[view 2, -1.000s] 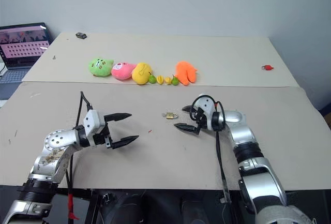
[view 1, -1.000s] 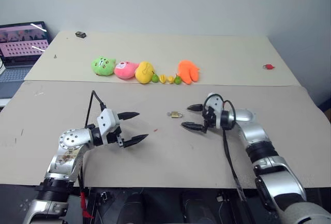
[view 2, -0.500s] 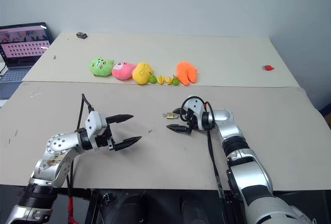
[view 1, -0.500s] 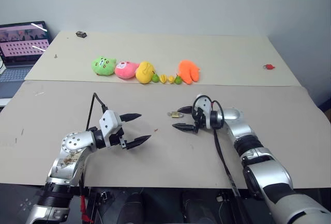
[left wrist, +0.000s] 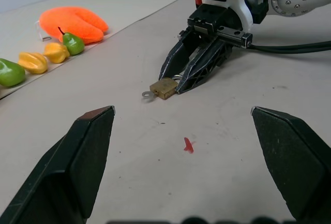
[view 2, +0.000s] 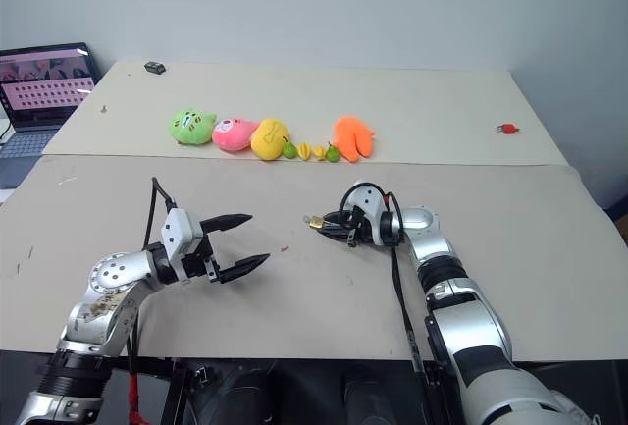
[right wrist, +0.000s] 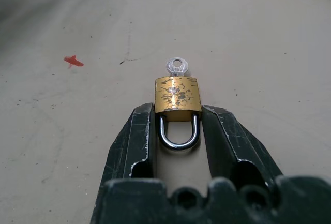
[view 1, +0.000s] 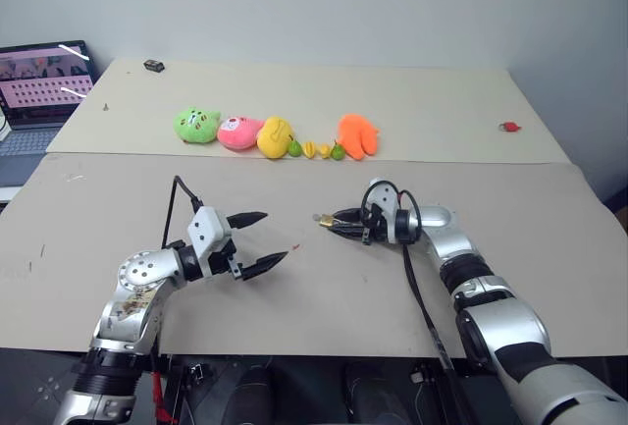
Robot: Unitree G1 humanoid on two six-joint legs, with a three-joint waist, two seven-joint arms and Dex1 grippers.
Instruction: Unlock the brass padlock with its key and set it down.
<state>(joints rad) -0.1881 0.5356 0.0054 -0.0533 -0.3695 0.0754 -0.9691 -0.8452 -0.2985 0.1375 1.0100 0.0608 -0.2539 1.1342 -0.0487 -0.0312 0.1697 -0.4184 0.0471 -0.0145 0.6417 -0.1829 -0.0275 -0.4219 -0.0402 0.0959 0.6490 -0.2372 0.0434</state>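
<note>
Padlock (right wrist: 177,95) between right fingers (right wrist: 140,137).

You won't find readable text, labels or numbers anywhere; the laptop screen (view 1: 44,77) beyond the worktop's far-left corner shows patterns too small to read.

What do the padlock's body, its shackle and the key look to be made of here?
The brass padlock has a body that looks like yellow metal, probably brass: gold sheen, with dull scuffed patches. Its shackle looks like polished steel or plated metal: thin, silvery, with bright highlights. The key seems to be silvery metal too, its round head pierced by a hole; the blade is hidden in the lock.
</note>
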